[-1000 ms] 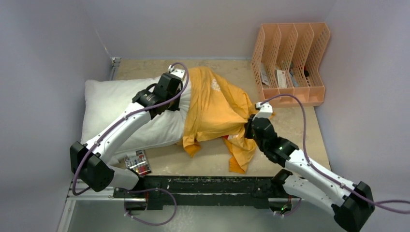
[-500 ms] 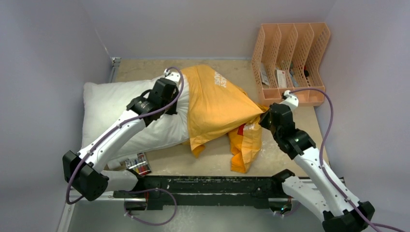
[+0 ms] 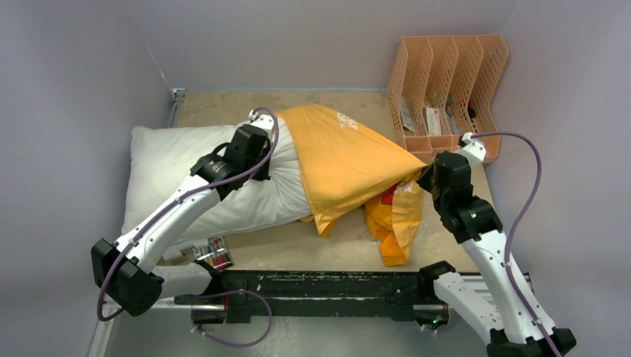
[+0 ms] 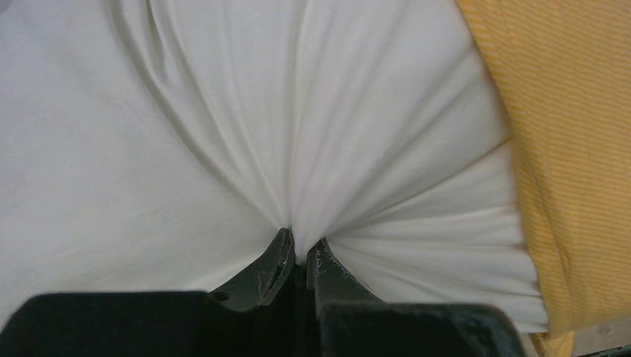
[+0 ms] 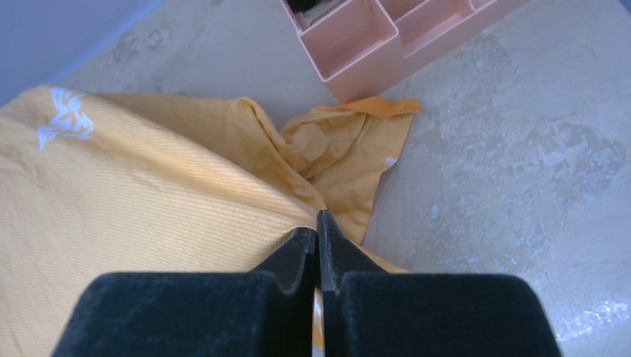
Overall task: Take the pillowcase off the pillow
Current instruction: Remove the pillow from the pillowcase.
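- Toward the table's (image 3: 223, 104) near edge, right of centre, a loose flap of the orange-yellow pillowcase (image 3: 350, 160) lies crumpled. A small coloured pack (image 3: 210, 251) sits by the near left corner.
- The right gripper (image 5: 318, 223) has its fingers pressed together on a fold of the pillowcase. The cloth runs taut from it leftward and toward the far edge, over the right end of the pillow (image 3: 171, 160).
- The left gripper (image 4: 301, 249) pinches a tuck of the white pillow fabric, with creases fanning away from its closed fingers. The pillowcase's edge lies just to its right.
- The pillow fills the table's left half along the left edge, with most of it bare.
- The peach file rack (image 3: 446, 93) stands in the far right corner, just beyond the right gripper.
- Since a second ago the right gripper has moved right and toward the far edge, close to the rack. The pillowcase is pulled flatter, and its open edge has slid rightward, baring more pillow. The left gripper has shifted slightly toward the near edge, still clamped.
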Motion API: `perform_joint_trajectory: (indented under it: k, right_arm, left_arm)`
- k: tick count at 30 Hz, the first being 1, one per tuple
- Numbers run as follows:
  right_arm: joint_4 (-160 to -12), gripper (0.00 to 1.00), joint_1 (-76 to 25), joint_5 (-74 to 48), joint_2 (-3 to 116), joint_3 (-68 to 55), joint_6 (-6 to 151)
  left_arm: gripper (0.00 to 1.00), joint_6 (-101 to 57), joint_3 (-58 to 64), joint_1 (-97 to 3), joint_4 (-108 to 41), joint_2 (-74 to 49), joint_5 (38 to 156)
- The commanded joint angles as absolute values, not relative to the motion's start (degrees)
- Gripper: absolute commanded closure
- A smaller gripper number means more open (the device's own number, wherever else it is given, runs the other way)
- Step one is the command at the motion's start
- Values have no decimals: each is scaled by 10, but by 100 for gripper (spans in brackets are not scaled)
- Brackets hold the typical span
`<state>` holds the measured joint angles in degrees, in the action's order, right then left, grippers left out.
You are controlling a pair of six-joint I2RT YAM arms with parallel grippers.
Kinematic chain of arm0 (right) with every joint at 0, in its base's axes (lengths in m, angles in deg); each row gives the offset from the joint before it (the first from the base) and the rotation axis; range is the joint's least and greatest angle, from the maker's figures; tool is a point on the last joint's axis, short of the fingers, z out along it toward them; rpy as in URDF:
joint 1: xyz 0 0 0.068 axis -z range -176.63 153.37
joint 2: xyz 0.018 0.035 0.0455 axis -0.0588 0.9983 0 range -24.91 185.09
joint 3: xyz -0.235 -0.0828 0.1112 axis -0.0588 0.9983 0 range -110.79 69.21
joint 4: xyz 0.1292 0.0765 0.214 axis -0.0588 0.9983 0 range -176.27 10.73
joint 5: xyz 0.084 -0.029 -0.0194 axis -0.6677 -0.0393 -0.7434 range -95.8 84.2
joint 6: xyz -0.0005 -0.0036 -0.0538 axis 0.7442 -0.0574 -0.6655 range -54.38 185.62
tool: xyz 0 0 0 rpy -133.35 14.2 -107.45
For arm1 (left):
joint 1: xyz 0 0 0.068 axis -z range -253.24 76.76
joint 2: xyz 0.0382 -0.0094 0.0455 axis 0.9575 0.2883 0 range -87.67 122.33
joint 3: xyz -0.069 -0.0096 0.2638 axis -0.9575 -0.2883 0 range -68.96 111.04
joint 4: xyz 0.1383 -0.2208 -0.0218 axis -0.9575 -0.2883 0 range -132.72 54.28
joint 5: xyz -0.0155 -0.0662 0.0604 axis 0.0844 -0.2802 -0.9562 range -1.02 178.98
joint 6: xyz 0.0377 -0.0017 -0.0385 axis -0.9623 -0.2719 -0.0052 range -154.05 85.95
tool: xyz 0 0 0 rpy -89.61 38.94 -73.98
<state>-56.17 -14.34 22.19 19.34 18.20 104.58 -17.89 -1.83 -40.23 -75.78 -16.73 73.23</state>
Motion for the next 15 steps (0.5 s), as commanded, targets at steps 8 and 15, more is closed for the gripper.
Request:
perform_joint_trajectory:
  k: [8,15]
  right_arm:
    - [-680,99,-119,156,187,112,890]
    - [-743,46,-121,-244,298,99,935]
  left_arm:
    - [100,-186,-45,-419,-786,-195,747]
    - [100,-194,-58,-418,-766,-198,816]
